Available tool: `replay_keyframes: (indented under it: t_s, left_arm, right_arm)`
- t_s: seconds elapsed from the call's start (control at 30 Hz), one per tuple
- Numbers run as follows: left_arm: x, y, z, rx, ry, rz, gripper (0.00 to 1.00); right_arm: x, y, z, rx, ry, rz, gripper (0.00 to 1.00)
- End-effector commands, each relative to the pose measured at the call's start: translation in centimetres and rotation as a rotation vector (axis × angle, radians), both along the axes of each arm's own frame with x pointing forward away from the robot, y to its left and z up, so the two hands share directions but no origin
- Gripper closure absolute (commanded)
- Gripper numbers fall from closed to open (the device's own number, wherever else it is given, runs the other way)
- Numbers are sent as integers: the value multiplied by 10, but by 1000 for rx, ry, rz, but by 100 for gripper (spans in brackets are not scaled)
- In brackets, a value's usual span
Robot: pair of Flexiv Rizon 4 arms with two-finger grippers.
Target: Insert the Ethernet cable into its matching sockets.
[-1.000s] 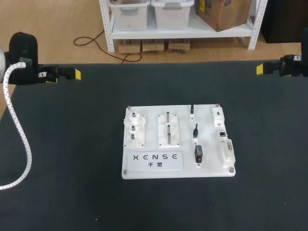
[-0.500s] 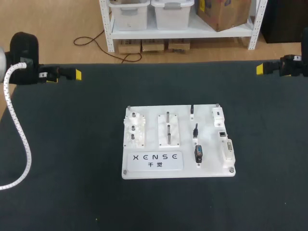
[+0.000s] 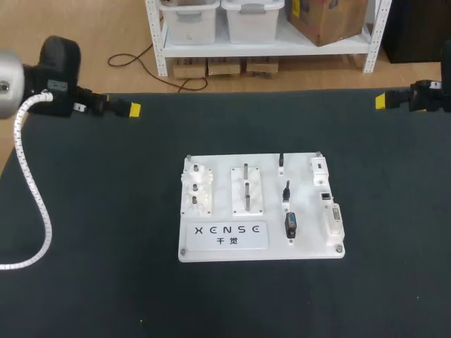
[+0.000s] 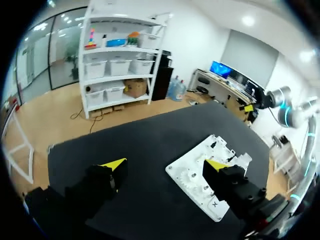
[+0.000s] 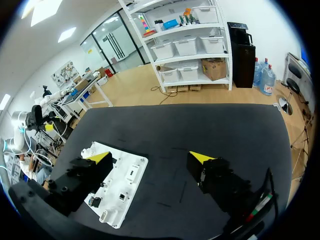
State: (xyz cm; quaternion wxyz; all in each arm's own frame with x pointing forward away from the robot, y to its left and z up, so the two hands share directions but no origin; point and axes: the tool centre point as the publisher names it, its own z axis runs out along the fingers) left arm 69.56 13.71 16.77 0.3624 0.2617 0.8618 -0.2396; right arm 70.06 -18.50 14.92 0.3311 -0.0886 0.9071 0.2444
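Observation:
A white practice board [image 3: 261, 246] lies flat in the middle of the black table. It carries a short black cable with plugs [image 3: 289, 224] and small sockets along its right side [image 3: 326, 196]. My left gripper [image 3: 132, 110] hovers over the table's far left, well away from the board. In the left wrist view my left gripper [image 4: 165, 165] is open and empty, with the board [image 4: 192, 177] ahead of it. My right gripper [image 3: 381, 101] hangs at the far right edge. It too stands open and empty [image 5: 150, 156], the board [image 5: 125, 182] lying ahead near one finger.
White peg blocks [image 3: 196, 189] and a plate with metal pins [image 3: 246, 190] stand on the board's left half. A white ribbed hose [image 3: 32, 190] from my left arm trails over the table's left side. Black tabletop [image 3: 106, 282] surrounds the board.
My left arm has swung right, bringing its gripper nearer the board. The right arm and the board's parts have not moved.

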Motion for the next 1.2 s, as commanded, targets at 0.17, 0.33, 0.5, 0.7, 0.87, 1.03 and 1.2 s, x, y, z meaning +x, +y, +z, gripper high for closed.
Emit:
replay_keyframes:
  t_s: [0.17, 0.33, 0.5, 0.7, 0.87, 1.03, 1.2]
  left_arm:
    - [1, -25, 0, -34, -76, -235, 0]
    - [-4, -48, 1, -20, -114, -396, 0]
    - [-14, -73, 0, -19, -148, -549, 0]
    - [-32, -102, -7, -28, -168, -705, 0]
    - [-45, -119, -13, -38, -199, -784, 0]
    - [-58, -133, -22, -37, -214, -837, 0]
    - [-71, -145, -35, -35, -226, -869, 0]
  right_arm:
    - [0, 0, 0, -2, 1, -1, 0]
    - [0, 0, 0, -2, 1, -1, 0]
    - [0, 0, 0, -2, 1, -1, 0]
    - [0, 0, 0, -2, 1, -1, 0]
    - [0, 0, 0, -2, 1, -1, 0]
    - [0, 0, 0, -2, 1, -1, 0]
    - [0, 0, 0, -2, 1, -1, 0]
